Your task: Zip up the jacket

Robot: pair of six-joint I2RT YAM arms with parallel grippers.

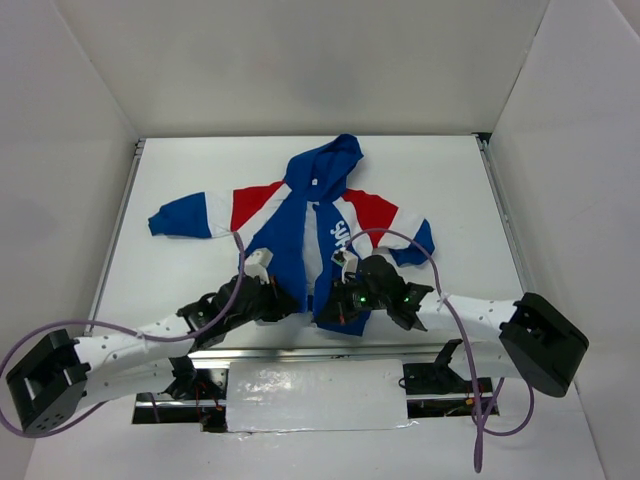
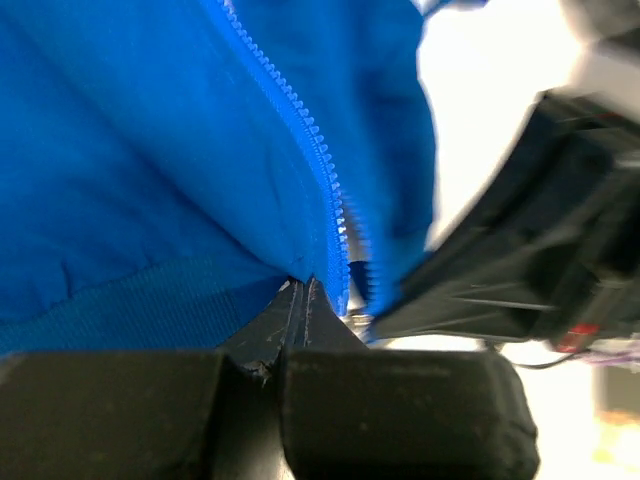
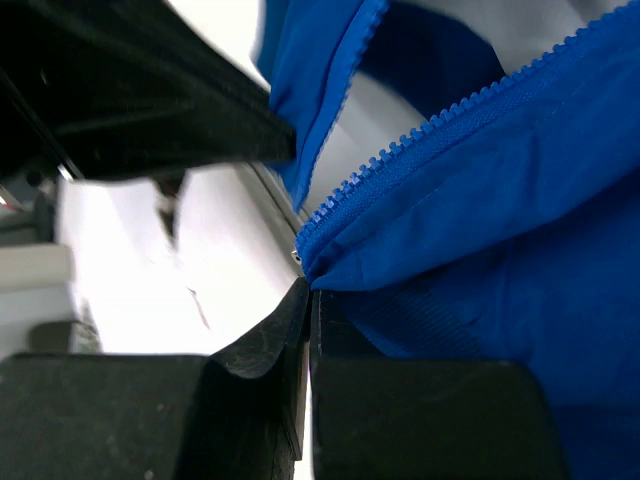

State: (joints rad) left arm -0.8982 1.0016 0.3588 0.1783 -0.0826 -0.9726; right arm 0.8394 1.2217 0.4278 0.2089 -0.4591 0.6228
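L arm (image 1: 130, 342) & R arm (image 1: 475, 315) reach fwd & inward, wrists low, nearly meeting. L gripper (image 2: 300, 300) & R gripper (image 3: 308, 300) each pinched tight on jacket (image 1: 300, 215) hem.

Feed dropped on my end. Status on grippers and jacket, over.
Left gripper shut on hem of royal blue hooded jacket, beside zipper. Right gripper shut on opposite hem corner. Zipper open, halves not joined. Nothing else in the way.

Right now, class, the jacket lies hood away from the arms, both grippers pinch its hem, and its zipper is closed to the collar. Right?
Not quite: the zipper is open, its two tooth rows apart in the right wrist view. The jacket does lie hood away, and the left gripper and right gripper pinch its hem.
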